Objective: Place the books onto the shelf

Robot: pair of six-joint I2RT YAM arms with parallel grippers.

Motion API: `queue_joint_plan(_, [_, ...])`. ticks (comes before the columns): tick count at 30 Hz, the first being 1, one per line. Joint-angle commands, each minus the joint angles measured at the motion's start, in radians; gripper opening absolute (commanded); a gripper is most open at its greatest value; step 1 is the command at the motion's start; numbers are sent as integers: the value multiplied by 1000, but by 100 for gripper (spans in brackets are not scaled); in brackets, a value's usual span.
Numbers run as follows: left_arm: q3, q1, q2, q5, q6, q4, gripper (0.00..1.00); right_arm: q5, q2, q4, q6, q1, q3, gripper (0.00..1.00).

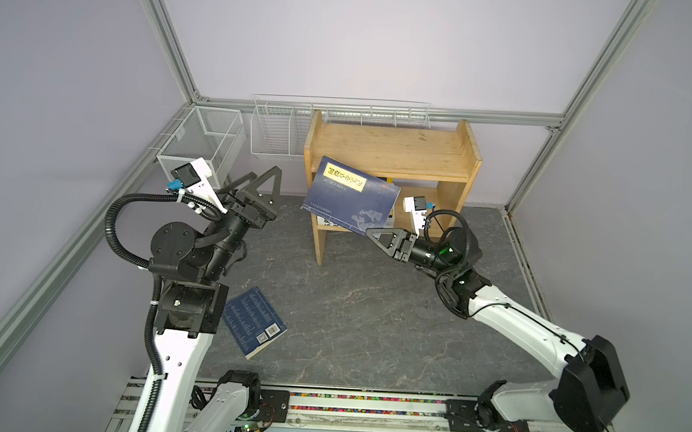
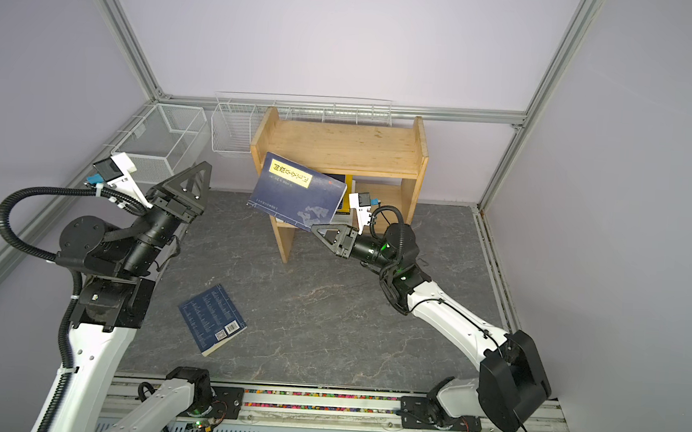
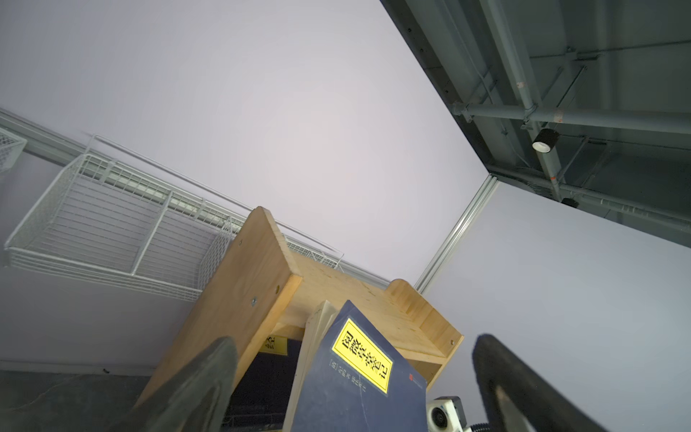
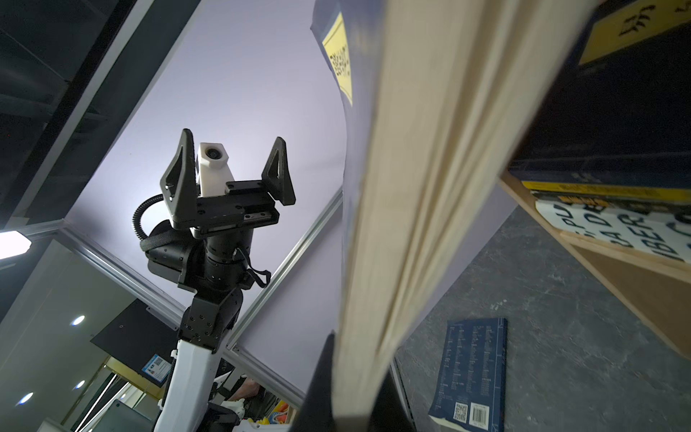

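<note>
While the navy paperback with the yellow title label (image 1: 352, 196) hangs tilted in the air, it sits in front of the light pine two-tier shelf (image 1: 395, 145). It is across the lower opening and the 9 o'clock side panel, not yet on either tier. The right gripper (image 1: 370, 231) is clenched on its 5 o'clock corner only; the rest of the bk is unsupported. In the right wrist view the page block fans out and the outer cover bows away. Can't tell how much of the thickness the pinch really catches.

The lower tier holds a white book w/ bold black lettering (image 4: 613, 232), a yellow-edged book (image 4: 598, 189) on it, and a dark book w/ a yellow label (image 4: 635, 30) above. A second navy paperback, barcode side up (image 1: 253, 323), lies flat on the grey stone-pattern mat (image 1: 371, 310) at 7 o'clock from the held one, well apart. The left gripper (image 1: 264, 174) stands at 9 o'clock from the held bk, jaws spread wide, grasping nothing, clear of it.

Risks, as I judge them:
- A corner grip w/ a long overhang could let the bk swing down or slip out.
- Loose pages or the bowed cover may snag on the tier's front edge or the side panel and jam the entry.
- A push in could shove the stack already inside.
</note>
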Motion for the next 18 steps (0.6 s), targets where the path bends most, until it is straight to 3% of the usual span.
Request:
queue_joint_plan(1, [-29, 6, 2, -40, 48, -76, 99, 37, -59, -82, -86, -1, -32, 7])
queue_joint_plan(18, [-46, 8, 15, -31, 12, -42, 99, 8, 6, -103, -100, -37, -36, 7])
